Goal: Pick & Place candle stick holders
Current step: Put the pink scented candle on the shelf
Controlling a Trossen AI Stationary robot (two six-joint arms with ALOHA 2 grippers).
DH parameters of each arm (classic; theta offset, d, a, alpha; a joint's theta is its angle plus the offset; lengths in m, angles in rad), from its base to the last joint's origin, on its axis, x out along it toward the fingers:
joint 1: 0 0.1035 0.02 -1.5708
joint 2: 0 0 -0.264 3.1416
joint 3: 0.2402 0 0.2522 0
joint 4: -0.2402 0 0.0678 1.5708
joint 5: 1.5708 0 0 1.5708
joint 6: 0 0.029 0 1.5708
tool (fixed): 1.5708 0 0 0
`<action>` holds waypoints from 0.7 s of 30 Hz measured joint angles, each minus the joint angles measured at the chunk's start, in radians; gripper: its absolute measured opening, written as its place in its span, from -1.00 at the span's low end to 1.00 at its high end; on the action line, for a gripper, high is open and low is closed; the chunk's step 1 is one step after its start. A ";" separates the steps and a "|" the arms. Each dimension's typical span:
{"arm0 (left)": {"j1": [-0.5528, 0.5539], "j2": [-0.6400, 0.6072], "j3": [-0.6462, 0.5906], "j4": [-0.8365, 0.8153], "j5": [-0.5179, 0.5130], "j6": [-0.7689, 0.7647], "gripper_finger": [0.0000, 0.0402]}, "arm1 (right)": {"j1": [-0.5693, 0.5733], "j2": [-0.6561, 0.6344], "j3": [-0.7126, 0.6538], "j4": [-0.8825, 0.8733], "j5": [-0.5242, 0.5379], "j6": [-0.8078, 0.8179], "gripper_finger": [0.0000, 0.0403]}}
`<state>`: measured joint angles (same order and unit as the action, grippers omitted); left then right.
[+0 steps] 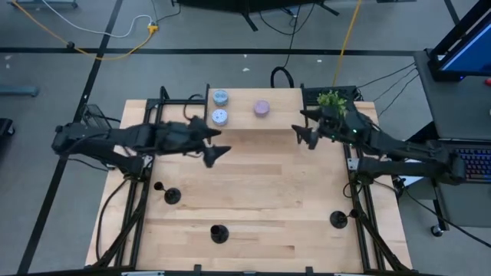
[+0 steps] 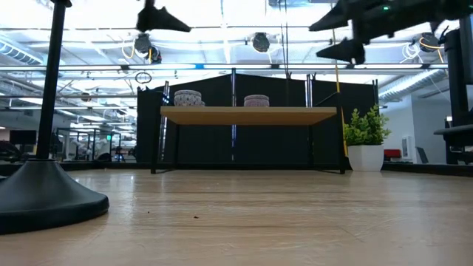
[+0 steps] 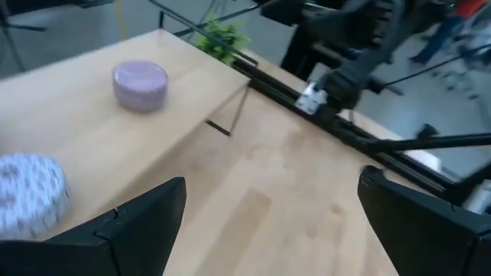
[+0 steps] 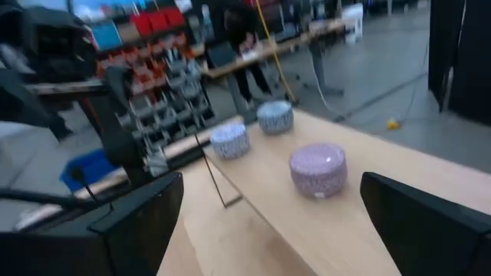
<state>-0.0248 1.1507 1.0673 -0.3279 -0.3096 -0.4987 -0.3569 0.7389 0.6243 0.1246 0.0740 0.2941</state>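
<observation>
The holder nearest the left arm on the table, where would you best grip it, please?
Probably by the thin upright stem of the holder, coming straight down from above with the left gripper, fingers either side. Its disc base lies flat on the table, offering little to pinch.

Both arms are dark, nearly black, built of slim jointed links that widen at the joints. The left arm (image 1: 115, 139) ends in a left gripper (image 1: 217, 152) with two tapering, pointed fingers (image 3: 130, 230), matte black with flat faceted sides and a paler edge line along the top. The right arm (image 1: 399, 149) carries a small green light near its wrist and ends in the right gripper (image 1: 308, 136), whose fingers (image 4: 134, 218) are the same broad black wedges. Thin dark cables trail from the arm bases beside the table (image 1: 253, 192)
</observation>
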 joint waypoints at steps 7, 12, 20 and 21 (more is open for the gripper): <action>0.082 0.248 0.307 -0.151 0.043 0.062 0.95 | 0.000 -0.171 -0.134 0.026 0.000 -0.018 0.93; 0.142 0.399 0.505 -0.240 0.082 0.079 0.95 | 0.000 -0.270 -0.207 0.028 0.001 -0.026 0.93; 0.210 0.573 0.719 -0.281 0.141 0.145 0.95 | 0.000 -0.426 -0.322 0.029 0.001 -0.045 0.93; 0.217 0.593 0.739 -0.282 0.145 0.155 0.95 | -0.001 -0.439 -0.333 0.029 0.002 -0.045 0.93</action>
<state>0.1927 1.7436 1.8066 -0.6103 -0.1651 -0.3440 -0.3576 0.2999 0.2912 0.1540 0.0757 0.2493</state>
